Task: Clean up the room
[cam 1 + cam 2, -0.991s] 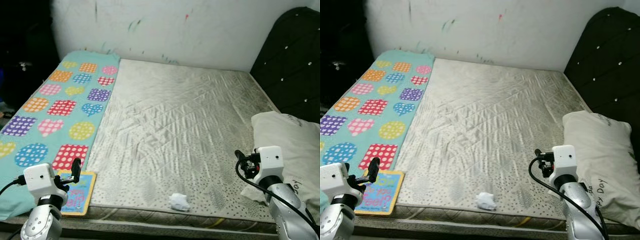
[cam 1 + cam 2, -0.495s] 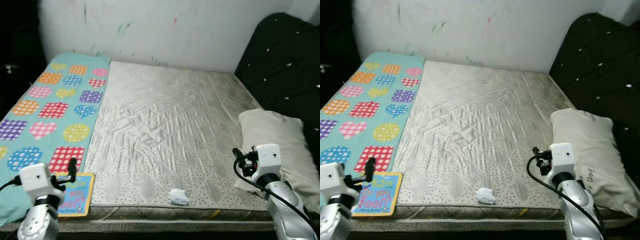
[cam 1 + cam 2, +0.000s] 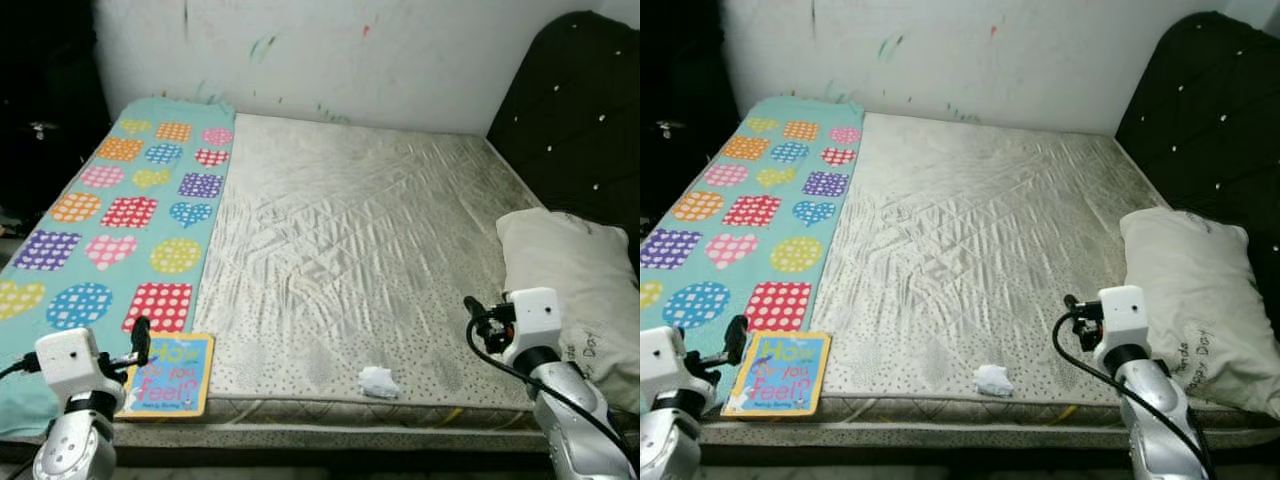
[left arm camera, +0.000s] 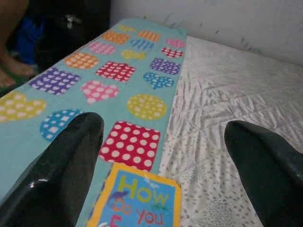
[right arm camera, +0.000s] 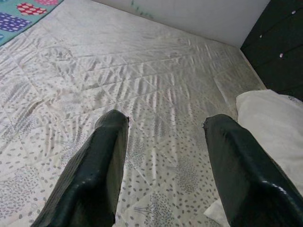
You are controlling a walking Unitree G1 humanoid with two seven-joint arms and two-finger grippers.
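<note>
The bare mattress (image 3: 370,240) carries a crumpled tissue (image 3: 378,381) at its near edge. We keep both empty claws, left claw (image 4: 165,161) and right claw (image 5: 165,161), spread wide, and approach from the side.

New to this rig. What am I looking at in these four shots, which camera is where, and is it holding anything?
This is a humanoid robot standing at the side of a bed. The two wide pictures come from the stereo camera on its head; the two close ones look along each wrist's black fingers.

The left gripper hangs over the near left corner and the right gripper near the pillow. Both have their jaws open and hold nothing.

On the bare mattress lie a teal blanket with coloured shapes, a picture book at its near end, and a small crumpled white scrap by the front edge.
</note>
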